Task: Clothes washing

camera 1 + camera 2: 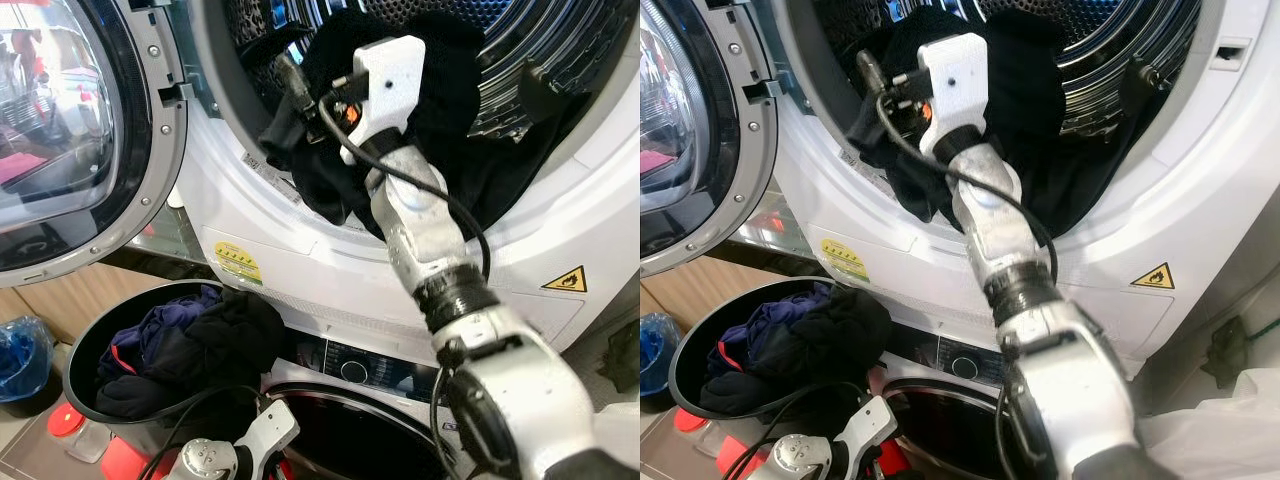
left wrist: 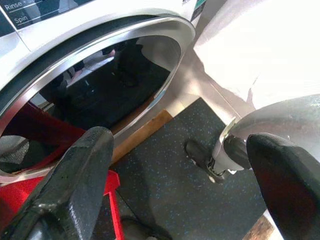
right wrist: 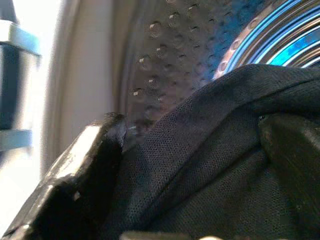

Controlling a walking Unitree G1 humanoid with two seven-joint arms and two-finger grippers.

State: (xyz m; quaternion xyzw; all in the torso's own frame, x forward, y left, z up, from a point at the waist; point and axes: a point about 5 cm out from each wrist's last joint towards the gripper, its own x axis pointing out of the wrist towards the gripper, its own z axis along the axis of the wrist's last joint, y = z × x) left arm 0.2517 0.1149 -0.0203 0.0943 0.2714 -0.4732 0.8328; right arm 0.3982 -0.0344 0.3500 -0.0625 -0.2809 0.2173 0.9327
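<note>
- At far left, the upper machine's round glass door [image 1: 70,130] stands swung wide open.
- Below it a black laundry basket [image 1: 80,365] sits on the floor, holding a heap of dark clothes [image 1: 190,345], purple and black with a bit of red.
- The left gripper [image 2: 180,185] hangs low beside the basket, in front of the lower washing machine's closed door [image 2: 95,85]; its two black fingers [image 2: 75,185] are spread well apart with nothing between them, over a dark speckled mat [image 2: 165,195].
- A yellow label [image 1: 237,263] is stuck on the white front just under the upper opening.
- The right gripper [image 3: 190,170] reaches up into the upper drum [image 3: 175,55], and its fingers are pressed into a black mesh garment [image 1: 450,110] that lies in the drum mouth and spills over the lower rim.
- A yellow flame warning triangle [image 1: 566,279] is on the machine's front at right.
</note>
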